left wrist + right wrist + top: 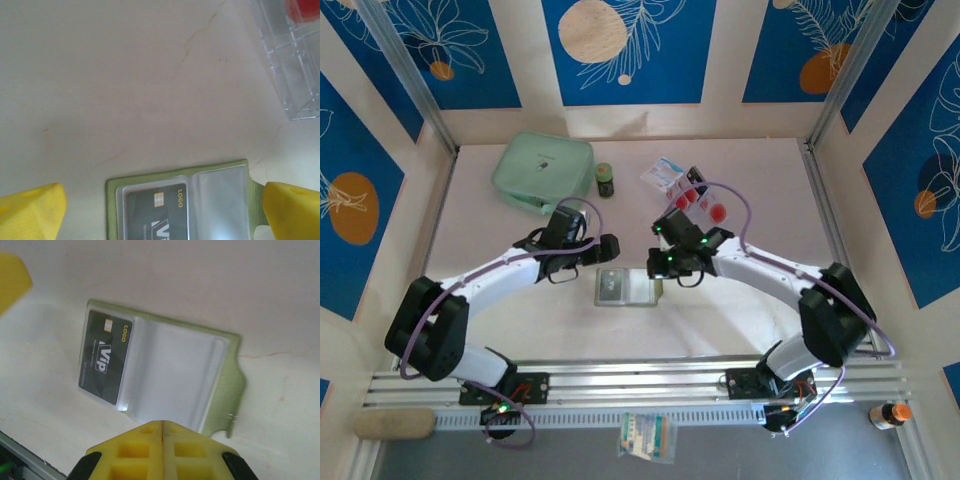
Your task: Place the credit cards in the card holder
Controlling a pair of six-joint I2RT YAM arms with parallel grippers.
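Note:
The olive-green card holder (638, 290) lies open on the table between the arms, clear sleeves up. A black credit card (105, 360) marked "Vip" sits in its left sleeve (155, 215); the other sleeve (175, 375) looks bare. Red round things rest in a clear case at the back right. My left gripper (162, 215) hangs open over the holder, one yellow fingertip (30, 212) on each side. My right gripper (162, 450) is shut with nothing between its fingers, just over the holder's back right corner.
A mint-green zip pouch (542, 172) and a small dark bottle (605, 180) stand at the back left. A white-and-blue sachet (663, 172) lies beside the clear case (295, 55). Aluminium rails border the table.

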